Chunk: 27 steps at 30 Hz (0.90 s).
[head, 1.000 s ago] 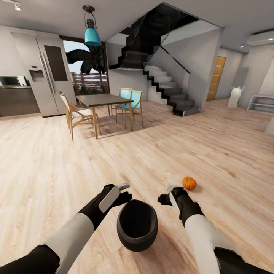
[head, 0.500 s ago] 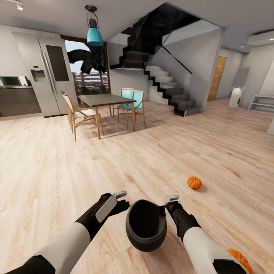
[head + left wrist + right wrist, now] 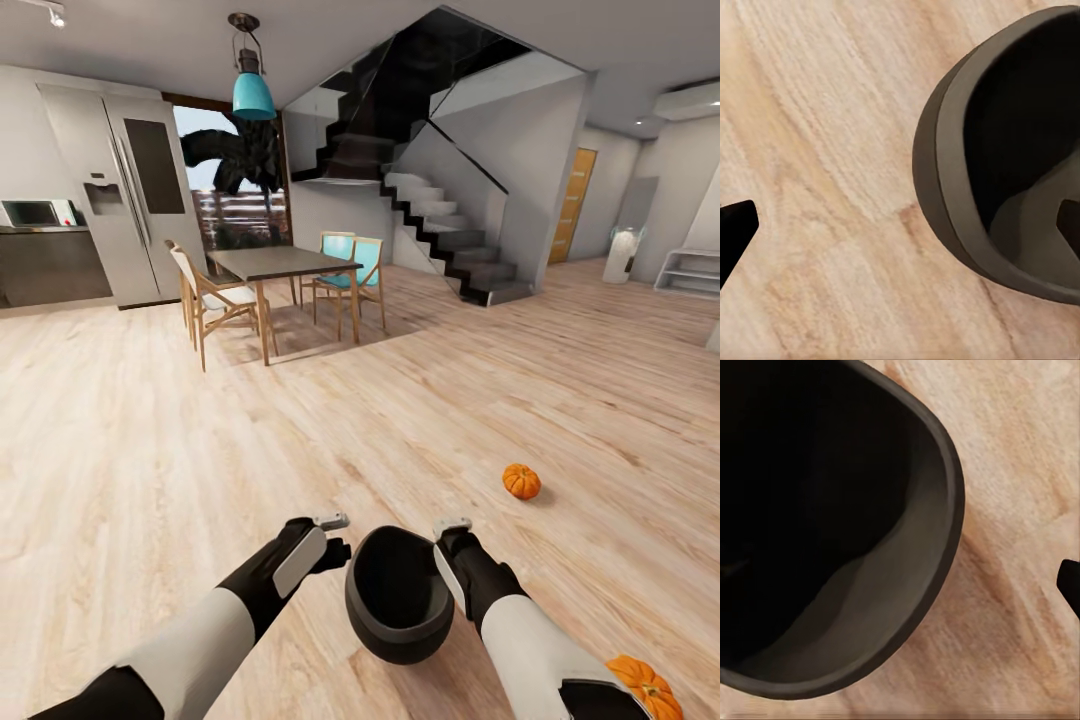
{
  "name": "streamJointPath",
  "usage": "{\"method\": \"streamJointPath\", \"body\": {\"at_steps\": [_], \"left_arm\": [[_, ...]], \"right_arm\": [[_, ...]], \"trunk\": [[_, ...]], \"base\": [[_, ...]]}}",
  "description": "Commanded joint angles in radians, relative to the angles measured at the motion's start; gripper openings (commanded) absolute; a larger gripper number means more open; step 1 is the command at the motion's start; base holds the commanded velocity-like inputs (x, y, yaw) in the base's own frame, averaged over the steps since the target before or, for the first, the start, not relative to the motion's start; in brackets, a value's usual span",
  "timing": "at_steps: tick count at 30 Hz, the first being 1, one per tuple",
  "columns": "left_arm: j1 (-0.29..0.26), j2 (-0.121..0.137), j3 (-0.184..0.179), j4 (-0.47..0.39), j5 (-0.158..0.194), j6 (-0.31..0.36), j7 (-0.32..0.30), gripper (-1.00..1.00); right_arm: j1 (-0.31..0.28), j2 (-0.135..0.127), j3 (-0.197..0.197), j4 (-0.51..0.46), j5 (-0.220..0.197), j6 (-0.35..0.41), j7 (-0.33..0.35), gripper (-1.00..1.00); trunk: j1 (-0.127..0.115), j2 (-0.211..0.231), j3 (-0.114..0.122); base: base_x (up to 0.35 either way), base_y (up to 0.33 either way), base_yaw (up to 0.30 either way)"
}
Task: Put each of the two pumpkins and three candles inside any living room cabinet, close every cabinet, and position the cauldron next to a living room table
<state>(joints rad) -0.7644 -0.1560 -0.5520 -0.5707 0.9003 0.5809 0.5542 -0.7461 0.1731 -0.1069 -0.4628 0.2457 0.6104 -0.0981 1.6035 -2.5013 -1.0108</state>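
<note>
The black cauldron is low over the wood floor between my arms, its mouth tipped toward the head camera. My left gripper is open just beside its left wall; in the left wrist view one fingertip is over the floor and the other lies across the cauldron mouth. My right gripper is open at the cauldron's right rim, with one fingertip outside the rim. One orange pumpkin lies on the floor ahead to the right. A second pumpkin shows by my right forearm. Candles and cabinet are out of view.
A dining table with several chairs stands ahead on the left, with a fridge behind it. A black staircase rises at the centre back. Open wood floor stretches between me and the furniture.
My right gripper swung from pointing sideways to the cauldron's right rim. My left gripper now sits nearer the cauldron's left wall. The view panned, bringing the second pumpkin in.
</note>
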Motion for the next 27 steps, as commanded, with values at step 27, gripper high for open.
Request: {"method": "streamJointPath", "body": {"at_steps": [27], "left_arm": [[-0.004,-0.005,-0.017,0.014,0.009,0.007,-0.007,1.00]], "right_arm": [[-0.001,0.001,-0.004,-0.009,0.009,0.016,0.002,1.00]], "trunk": [[0.000,0.000,-0.001]], "base": [[0.107,-0.085,-0.091]]}}
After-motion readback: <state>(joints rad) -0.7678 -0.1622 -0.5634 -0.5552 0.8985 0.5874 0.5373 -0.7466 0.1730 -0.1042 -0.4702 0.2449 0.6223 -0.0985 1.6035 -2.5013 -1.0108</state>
